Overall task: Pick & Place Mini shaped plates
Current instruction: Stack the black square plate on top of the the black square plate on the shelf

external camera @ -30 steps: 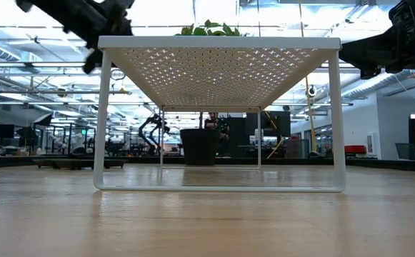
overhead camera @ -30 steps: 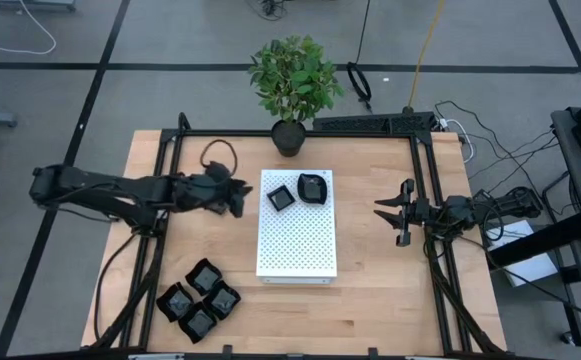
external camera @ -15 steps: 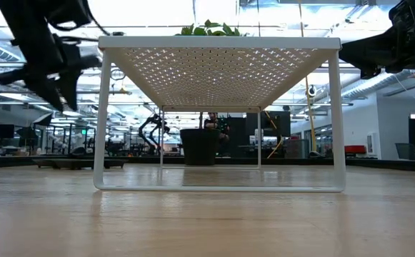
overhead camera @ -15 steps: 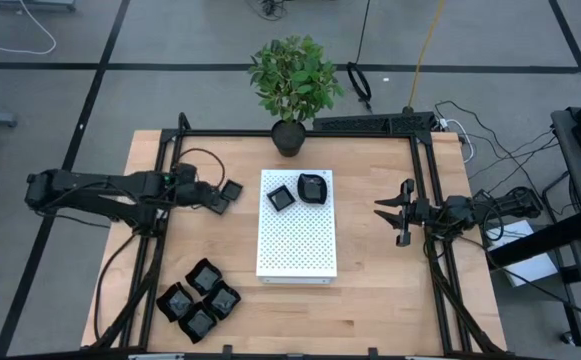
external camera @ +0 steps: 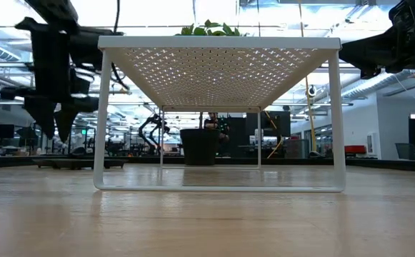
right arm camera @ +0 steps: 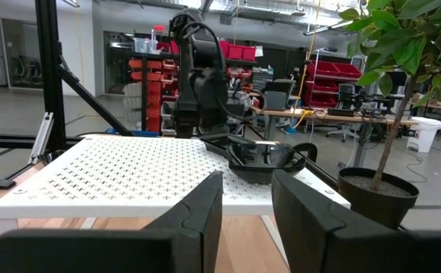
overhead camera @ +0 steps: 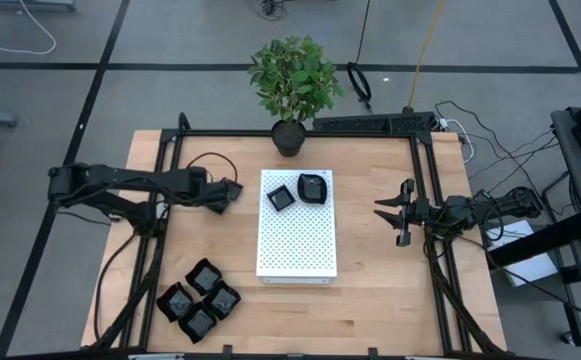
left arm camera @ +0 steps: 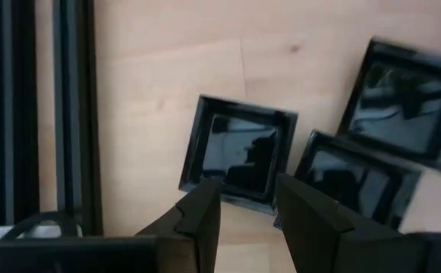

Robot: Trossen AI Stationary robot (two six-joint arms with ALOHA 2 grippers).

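Note:
Two glossy black mini plates lie on the far end of the white perforated board: a small square one and a rounded one. Several more plates lie flat in a cluster on the table near its near-left corner; three others show in the left wrist view. My left gripper hangs open and empty left of the board, pointing down. My right gripper waits open and empty to the right of the board.
A potted plant stands at the far edge behind the board. The board stands on thin legs above the table. Black frame rails run along the table's left, far and right sides. Bare wood lies between the board and the plate cluster.
My left gripper has drawn back a little from the board's left edge, tipped over until its fingers point down, and come lower. The plates and my right arm have not moved.

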